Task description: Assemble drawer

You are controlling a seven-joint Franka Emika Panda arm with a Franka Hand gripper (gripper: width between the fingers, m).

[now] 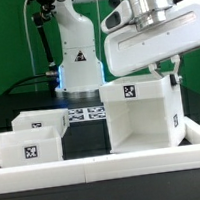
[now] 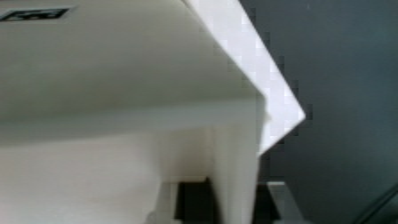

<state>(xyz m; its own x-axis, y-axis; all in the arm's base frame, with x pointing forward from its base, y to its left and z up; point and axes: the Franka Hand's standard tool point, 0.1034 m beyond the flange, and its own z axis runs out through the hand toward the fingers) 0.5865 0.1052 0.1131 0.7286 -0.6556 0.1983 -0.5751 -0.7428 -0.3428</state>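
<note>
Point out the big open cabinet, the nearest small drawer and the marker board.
big open cabinet (image 1: 152, 90), exterior view, upper front panel beside its tag.
nearest small drawer (image 1: 45, 149), exterior view, front panel.
marker board (image 1: 85, 114), exterior view, its tagged surface.

gap between small drawers (image 1: 31, 146) and tall box (image 1: 140, 114) (marker board (image 1: 87, 114) behind), rail (image 1: 106, 167) along front

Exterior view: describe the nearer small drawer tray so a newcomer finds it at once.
Find the tall open-fronted white box on the exterior view's right. Left of it sit two low trays; yours is the front tray, overlapping the rear tray and showing a full black tag.
</note>
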